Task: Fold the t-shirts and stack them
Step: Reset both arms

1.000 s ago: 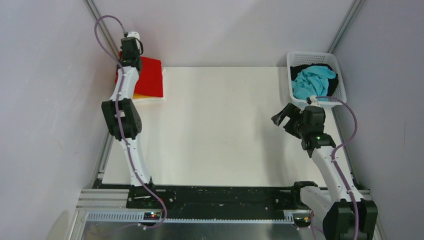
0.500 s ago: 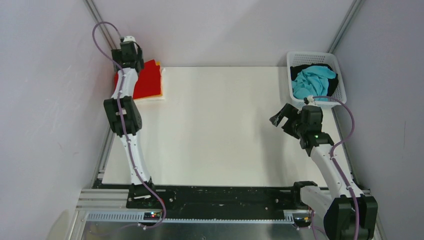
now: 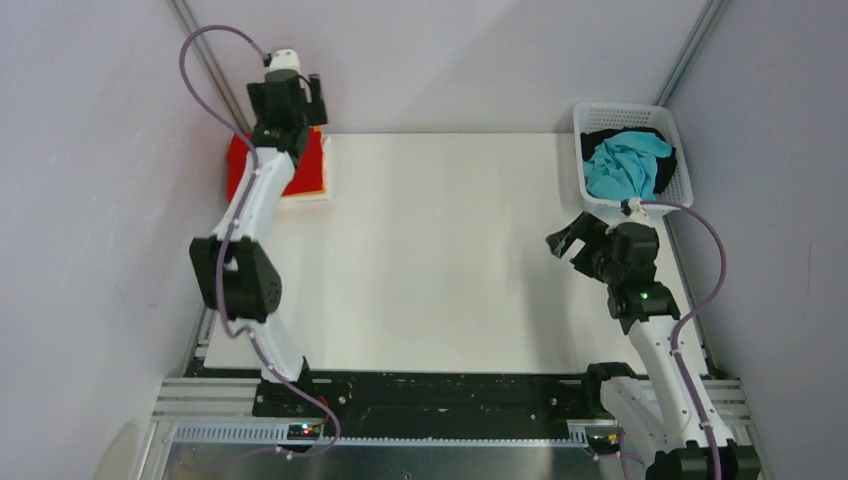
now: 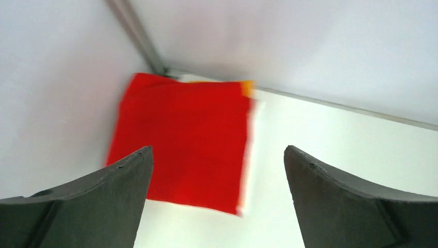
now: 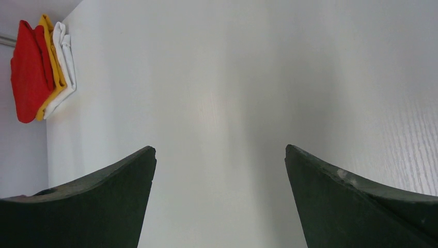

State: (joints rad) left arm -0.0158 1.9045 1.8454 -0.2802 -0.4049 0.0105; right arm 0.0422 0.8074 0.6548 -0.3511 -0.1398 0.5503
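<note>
A folded bright red t-shirt [image 3: 238, 162] [image 4: 181, 139] lies on top of a stack in the table's far left corner. Under it an orange-yellow t-shirt [image 5: 51, 62] and a white t-shirt [image 5: 66, 57] show at the edges. My left gripper [image 3: 290, 105] [image 4: 218, 155] hangs above the stack, open, with nothing between its fingers. A turquoise t-shirt [image 3: 625, 165] lies crumpled over a black t-shirt [image 3: 600, 138] in the basket. My right gripper [image 3: 562, 240] [image 5: 220, 155] is open over bare table, just in front of the basket.
The white lattice basket [image 3: 585, 118] stands at the far right corner against the wall. Grey walls and metal frame rails close in the table at the back and on both sides. The white table [image 3: 440, 260] stretches between the two arms.
My left gripper has opened, let go of the red t-shirt and lifted off the stack. The red t-shirt now lies flat on top. The right arm shifted only slightly.
</note>
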